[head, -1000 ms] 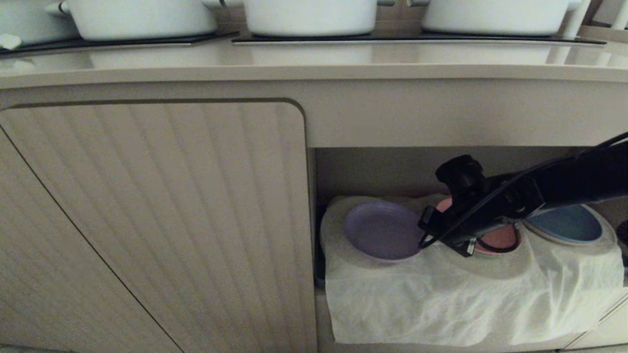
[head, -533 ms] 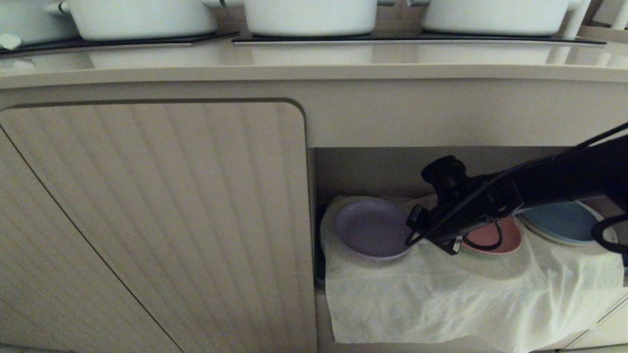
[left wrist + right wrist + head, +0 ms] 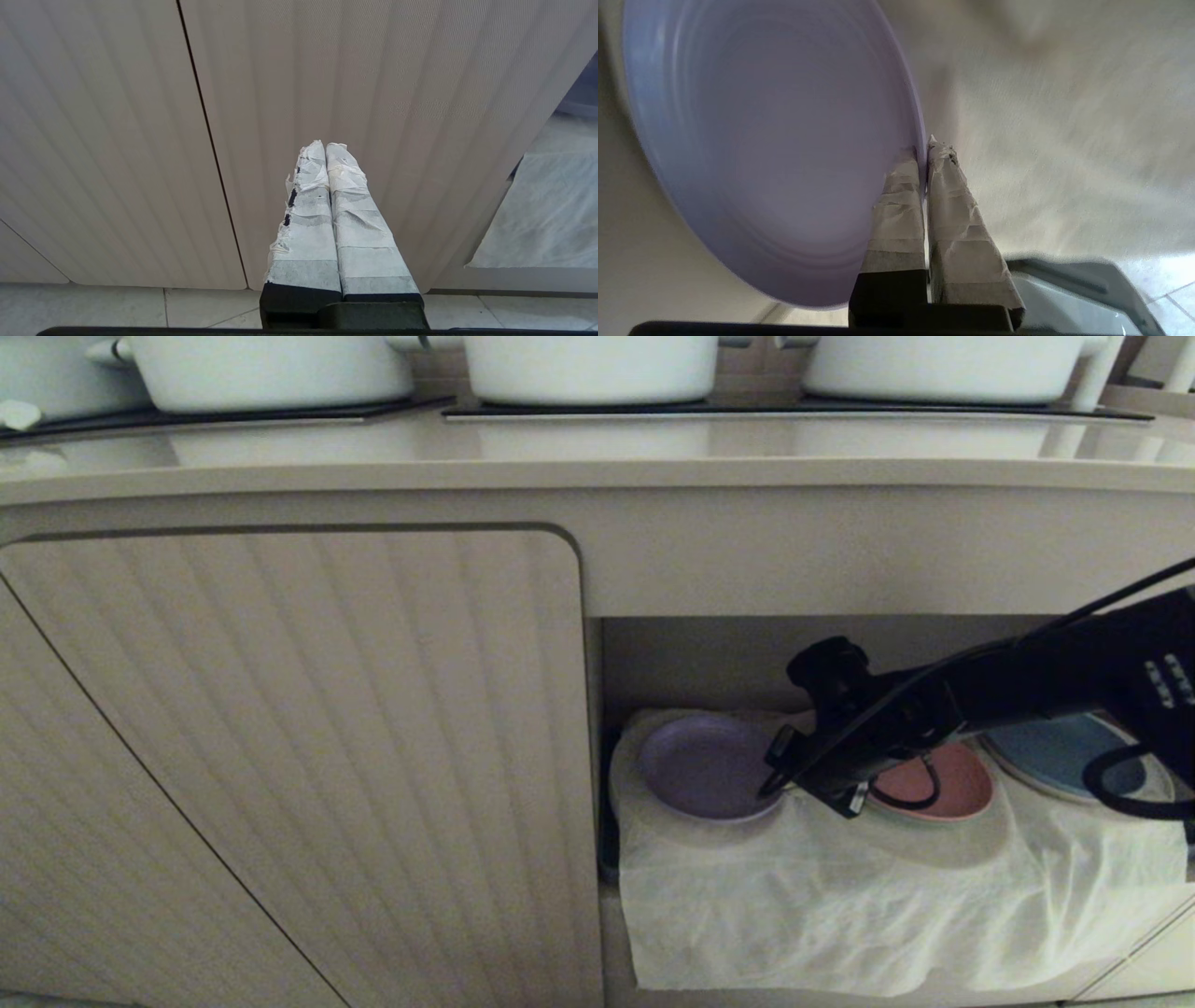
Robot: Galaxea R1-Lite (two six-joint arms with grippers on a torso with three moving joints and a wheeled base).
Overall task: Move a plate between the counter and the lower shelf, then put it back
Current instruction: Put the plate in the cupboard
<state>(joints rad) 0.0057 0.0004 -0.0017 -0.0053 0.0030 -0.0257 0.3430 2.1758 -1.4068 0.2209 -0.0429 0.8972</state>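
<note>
Head view: taken from above and in front, facing the cabinet front; counter [image 3: 597, 457] edge seen along the top, open lower shelf [image 3: 747, 663] at lower right, at middling range.

Left wrist view: aimed along the fingers at the ribbed door [image 3: 327, 84], close, low by the floor; the cloth [image 3: 546, 219] corner is shared with the head view.

Right wrist view: very close to the plate [image 3: 761, 154]; plate shared with the head view.

A ribbed beige cabinet door [image 3: 289, 756] with a rounded upper corner fills the left of a dimly lit kitchen unit. Four white pots [image 3: 588, 364] stand in a row on black glass cooktop panels [image 3: 224, 415] above. Pale floor tiles [image 3: 117, 310] run along the cabinet's base.
</note>
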